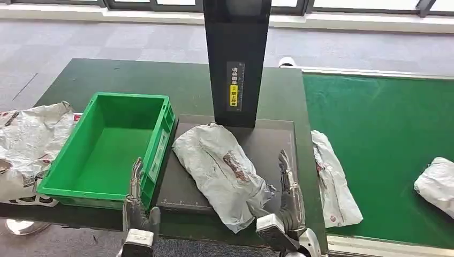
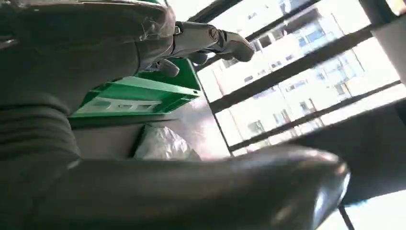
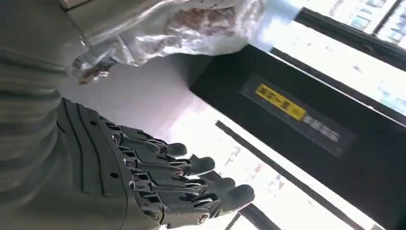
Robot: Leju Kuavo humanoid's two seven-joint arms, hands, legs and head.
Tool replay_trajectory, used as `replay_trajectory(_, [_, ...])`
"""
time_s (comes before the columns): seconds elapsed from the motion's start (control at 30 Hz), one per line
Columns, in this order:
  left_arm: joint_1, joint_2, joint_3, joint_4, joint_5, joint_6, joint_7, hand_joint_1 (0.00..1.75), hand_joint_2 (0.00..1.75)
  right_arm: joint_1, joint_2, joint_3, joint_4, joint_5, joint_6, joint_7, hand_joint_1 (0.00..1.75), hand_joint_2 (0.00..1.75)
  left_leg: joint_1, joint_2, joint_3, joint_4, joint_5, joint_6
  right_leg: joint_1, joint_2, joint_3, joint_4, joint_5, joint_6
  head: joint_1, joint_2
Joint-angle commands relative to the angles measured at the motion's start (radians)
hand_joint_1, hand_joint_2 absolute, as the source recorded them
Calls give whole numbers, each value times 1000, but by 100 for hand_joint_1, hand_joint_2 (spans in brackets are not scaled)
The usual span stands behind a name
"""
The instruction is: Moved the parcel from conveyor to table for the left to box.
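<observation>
The dark green counter (image 1: 187, 85) stretches ahead of me, with the bright green conveyor (image 1: 385, 134) along its right side. On the counter a green crate (image 1: 115, 147) stands to my left, and just beside it lies a dark flat platform (image 1: 267, 147) under a black upright post (image 1: 235, 59). The parcel (image 1: 222, 171), a crumpled grey mailer bag, lies on that platform, its long axis running slantwise from far-left to near-right, so its near end points at my right hand (image 1: 286, 195). That hand stands just beside the parcel's near end with fingers straight and spread, holding nothing. My left hand (image 1: 136, 201) hovers at the crate's near corner, fingers likewise apart and empty, with the parcel off to its right. I judge the parcel already delivered, so the left hand must reach rightward for it. Two more bags wait on the conveyor, one (image 1: 332, 182) by the counter's edge.
</observation>
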Motion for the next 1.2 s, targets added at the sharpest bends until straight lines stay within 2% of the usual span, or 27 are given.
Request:
replay_trajectory(0.03, [-163,1,-170,284,-272,26,68,0,175,-5,-56,-43,-95,-45,-5,-23,0,175,0,-6,0,-3,4,1,0,-6,3,-4,2,1,0,0])
replay_trajectory(0.17, [-255,-21,-160,471,-369,81,151,0,175,-30,-66,-19,-75,-64,-8,-23,0,175,0,-4,1,-2,3,1,0,-4,3,-3,3,2,0,0])
replay_trajectory(0.27, [-329,-41,-149,636,-562,148,311,0,175,-62,-72,17,-61,-80,-5,-23,0,175,-1,-3,2,-2,3,1,-1,-3,3,-3,3,2,0,0])
replay_trajectory(0.33, [-355,-51,-131,702,-614,157,356,0,175,-79,-66,20,-53,-81,8,-23,0,175,-1,-1,2,-1,2,1,-1,-1,3,-2,3,2,0,0])
replay_trajectory(0.53, [-433,-81,-96,907,-690,73,408,0,175,-92,-35,0,-55,-64,37,-23,0,175,0,-2,1,0,2,1,0,-2,3,-1,3,2,0,0])
replay_trajectory(0.7, [-433,-81,-96,907,-690,73,408,0,175,-92,-35,0,-55,-64,37,-23,0,175,0,-2,1,0,2,1,0,-2,3,-2,2,2,0,0])
replay_trajectory(0.77, [-448,-86,-108,952,-719,23,401,0,175,-87,-25,-12,-64,-50,42,-23,0,175,1,-1,2,-1,3,1,1,-1,4,-3,4,2,0,0])
replay_trajectory(0.8, [-446,-91,-102,955,-716,45,380,175,175,-81,-19,-19,-69,-42,41,-23,0,175,0,-2,3,0,2,1,-1,-1,5,-1,3,2,0,0])
replay_trajectory(0.9, [-415,-89,-61,865,-628,86,291,175,175,-51,-8,-42,-106,-29,31,-23,0,175,0,-2,4,0,3,2,-1,-2,8,-2,3,3,0,0])
replay_trajectory(1.0, [-413,-79,-59,843,-628,73,291,175,175,-47,-10,-44,-112,-29,33,-23,0,175,0,0,-2,1,2,4,-1,-1,7,-1,3,5,0,0])
replay_trajectory(1.1, [-359,-73,-31,715,-554,64,237,175,175,-44,-8,-51,-110,-27,30,-23,0,175,0,0,-4,0,2,5,-1,-1,7,-3,4,5,0,0])
replay_trajectory(1.17, [-331,-67,-22,648,-518,46,217,175,175,-45,-8,-52,-108,-31,33,-23,0,175,0,1,-1,0,2,4,-1,1,8,-3,5,4,0,0])
replay_trajectory(1.2, [-324,-64,-21,634,-518,44,217,175,175,-46,-8,-52,-108,-32,33,-23,0,175,0,1,6,1,3,4,-1,1,9,-2,6,4,0,0])
